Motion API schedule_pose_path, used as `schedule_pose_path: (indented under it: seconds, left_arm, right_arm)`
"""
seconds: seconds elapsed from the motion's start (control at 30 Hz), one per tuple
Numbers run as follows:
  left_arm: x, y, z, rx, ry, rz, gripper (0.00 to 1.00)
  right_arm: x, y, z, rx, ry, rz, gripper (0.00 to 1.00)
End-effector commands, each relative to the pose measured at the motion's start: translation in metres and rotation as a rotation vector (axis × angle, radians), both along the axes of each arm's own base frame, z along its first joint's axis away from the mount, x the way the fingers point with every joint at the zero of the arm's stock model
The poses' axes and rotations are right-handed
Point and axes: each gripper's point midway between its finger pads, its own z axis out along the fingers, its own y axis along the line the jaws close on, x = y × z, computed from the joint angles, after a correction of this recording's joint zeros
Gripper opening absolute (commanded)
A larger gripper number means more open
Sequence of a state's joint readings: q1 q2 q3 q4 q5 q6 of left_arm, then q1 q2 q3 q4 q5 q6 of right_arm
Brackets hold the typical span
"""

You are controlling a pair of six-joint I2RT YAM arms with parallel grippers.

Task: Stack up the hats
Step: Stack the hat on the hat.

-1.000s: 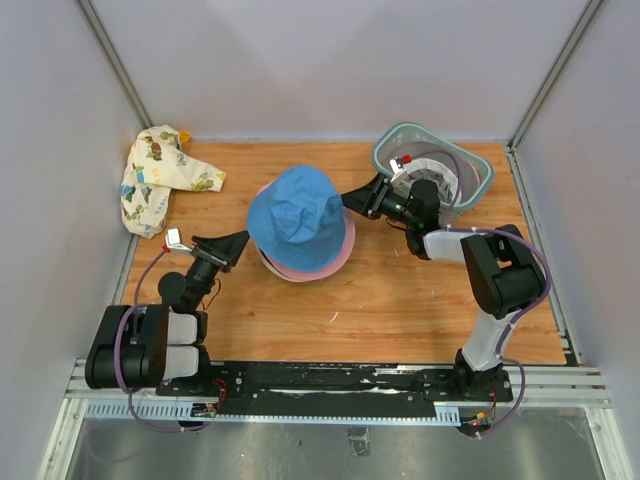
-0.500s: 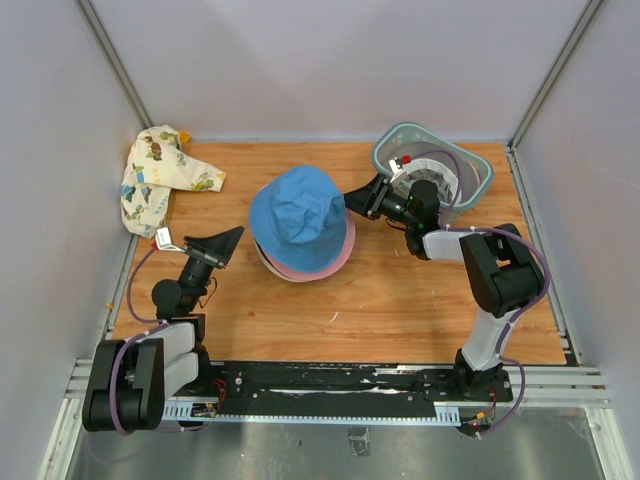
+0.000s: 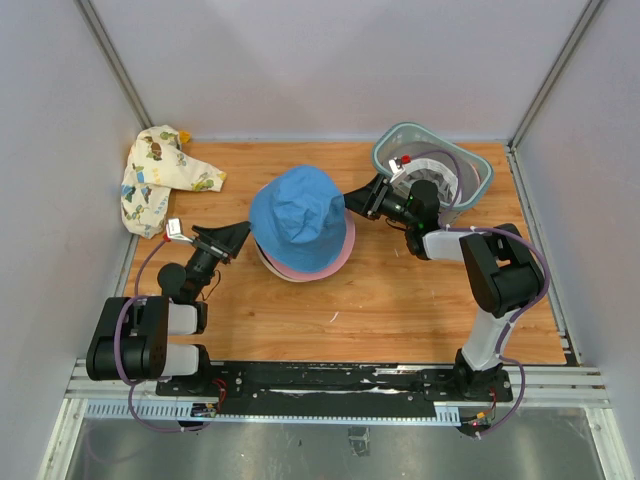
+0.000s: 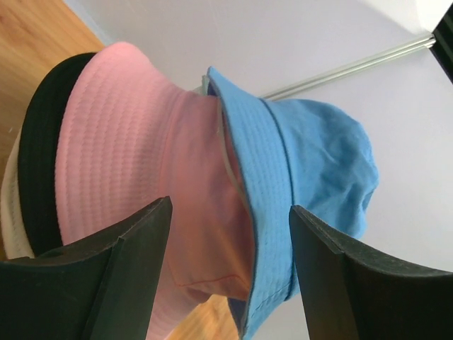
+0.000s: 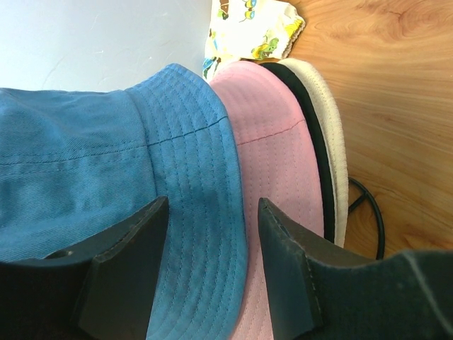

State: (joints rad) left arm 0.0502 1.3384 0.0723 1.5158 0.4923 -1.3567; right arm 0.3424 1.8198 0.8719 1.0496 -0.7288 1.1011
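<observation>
We see the blue hat (image 3: 297,215) atop the stack (image 3: 335,255), the printed cloth well apart, the left gripper (image 3: 240,235) and right gripper (image 3: 352,200) open, empty, straddling the brim.

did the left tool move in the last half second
Yes. The left tool has shifted slightly away from the left edge of the table, toward the hat stack. It now sits close beside the brims.

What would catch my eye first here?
A bright blue hat sits mid-table atop a pink hat. The left end effector and the right end effector flank it, jaws apart. A cartoon-print cloth lies crumpled at the far left corner.
</observation>
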Motion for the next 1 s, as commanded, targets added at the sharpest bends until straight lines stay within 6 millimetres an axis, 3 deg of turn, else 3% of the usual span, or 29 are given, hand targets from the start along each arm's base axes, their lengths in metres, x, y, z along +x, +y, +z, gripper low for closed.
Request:
schedule_pose_path:
  seconds: [0.0,0.33,0.4,0.6,0.87,0.97]
  left_arm:
    - [-0.006,-0.002,0.052,0.011,-0.231,-0.017,0.72]
    - [0.003,-0.018,0.051,0.002,-0.225,-0.058,0.66]
    - [0.004,-0.019,0.052,-0.010,-0.230,-0.060,0.59]
    - [0.005,-0.016,0.051,-0.032,-0.237,-0.046,0.17]
    - [0.001,-0.012,0.032,-0.017,-0.189,-0.015,0.02]
    - [-0.001,-0.008,0.027,-0.019,-0.172,-0.003,0.01]
  right_arm:
    - [-0.003,0.009,0.003,0.008,-0.021,0.031,0.54]
    - [-0.004,0.011,0.005,0.006,-0.025,0.035,0.54]
    - [-0.004,0.010,0.004,0.003,-0.023,0.034,0.54]
    - [-0.004,0.010,0.001,0.001,-0.016,0.032,0.50]
    - [-0.004,0.010,-0.004,0.000,-0.005,0.030,0.41]
    - [-0.004,0.009,-0.006,-0.001,-0.002,0.028,0.38]
